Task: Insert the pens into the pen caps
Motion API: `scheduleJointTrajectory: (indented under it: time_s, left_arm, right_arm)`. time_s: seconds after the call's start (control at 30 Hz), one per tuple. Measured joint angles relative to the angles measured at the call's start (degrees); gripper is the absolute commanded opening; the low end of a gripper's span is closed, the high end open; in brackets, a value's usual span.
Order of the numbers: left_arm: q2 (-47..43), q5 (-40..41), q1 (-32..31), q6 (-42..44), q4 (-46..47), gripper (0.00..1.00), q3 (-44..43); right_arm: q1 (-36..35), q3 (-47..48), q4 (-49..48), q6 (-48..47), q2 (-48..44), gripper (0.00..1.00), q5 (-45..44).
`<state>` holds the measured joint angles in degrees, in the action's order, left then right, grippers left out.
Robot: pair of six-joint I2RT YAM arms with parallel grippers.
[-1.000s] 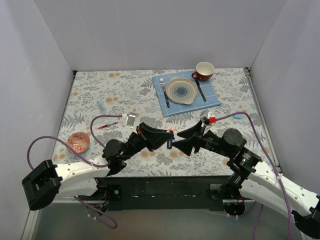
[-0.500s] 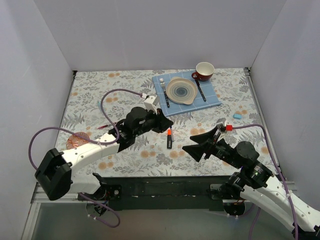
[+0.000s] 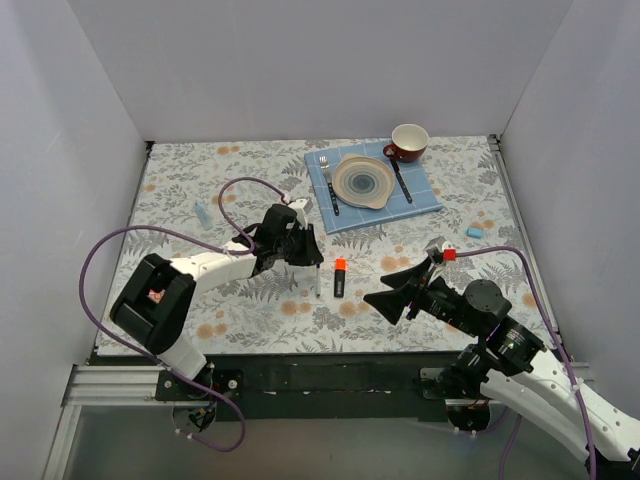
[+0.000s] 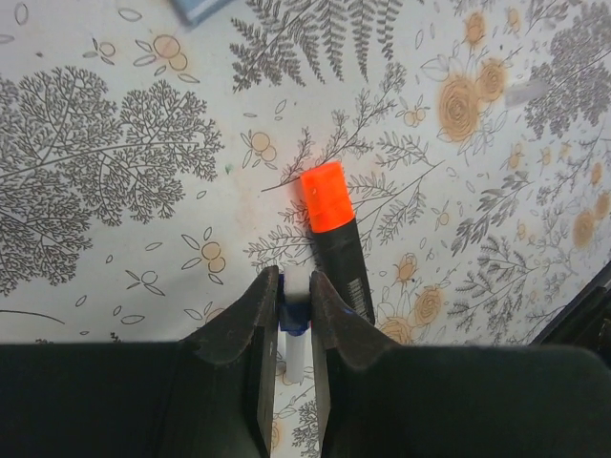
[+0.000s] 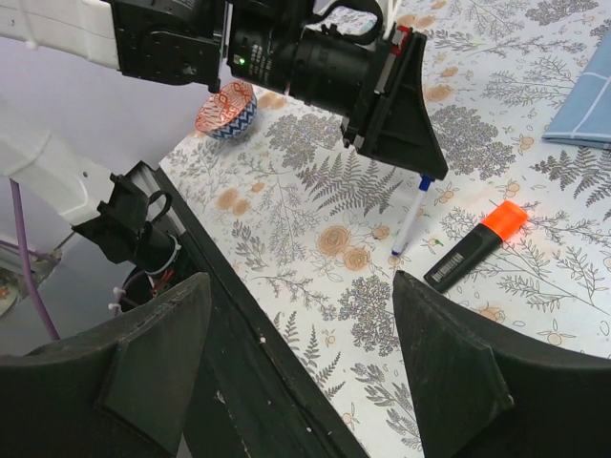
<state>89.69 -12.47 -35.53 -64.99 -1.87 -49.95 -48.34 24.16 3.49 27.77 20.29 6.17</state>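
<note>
Across the bench, my right tool hangs wide open and empty near the front edge; I judge it is waiting to take a cap. At mid-bench my left tool is nipped onto the blue end of the white-grey pen. The pen lies just beside the orange-ended black marker. A light-blue cap sits near the right edge.

- The blue end of the white-grey pen lay partly hidden between the left tool's closed fingers; most of the pen showed below them.
- The black marker's near end vanished behind one finger.
- A light-blue piece at the tabletop's right was too small to identify.
- The left arm partly covered the bowl.
</note>
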Motion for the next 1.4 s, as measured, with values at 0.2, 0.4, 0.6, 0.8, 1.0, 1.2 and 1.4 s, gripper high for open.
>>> scheduleJointTrajectory:
  time_s: [0.2,0.4,0.6,0.8,1.0,1.2,1.4]
  left_arm:
    - [4.68,-2.4,-0.07,-1.51,0.37,0.31,-0.46]
    - [6.14,-1.77,-0.07,-2.82,0.0,0.5,-1.01]
    - [6.23,4.55,0.44,-4.24,-5.86,0.63,-7.37]
    - [5.81,13.77,8.66,-9.53,-11.3,0.63,-13.94]
    - [5.49,22.58,24.5,-12.63,-16.83,0.59,-15.02]
    - [9.73,28.79,32.17,-10.8,-20.72,0.58,-20.11]
    - [16.46,30.25,33.59,-6.95,-22.67,0.53,-23.78]
  right_arm:
    - [0.0,0.0,0.02,-0.2,-0.11,0.82,-0.07]
    - [0.0,0.0,0.15,-0.31,-0.68,0.82,-0.09]
    - [0.0,0.04,1.11,-0.22,-1.95,0.82,-0.55]
    - [0.0,0.04,1.75,0.22,-3.17,0.81,-1.49]
    - [0.0,0.04,3.28,0.5,-4.13,0.81,-1.81]
    - [0.0,0.57,5.07,-0.22,-5.27,0.81,-3.45]
    - [0.0,1.29,5.9,-1.42,-6.71,0.81,-4.72]
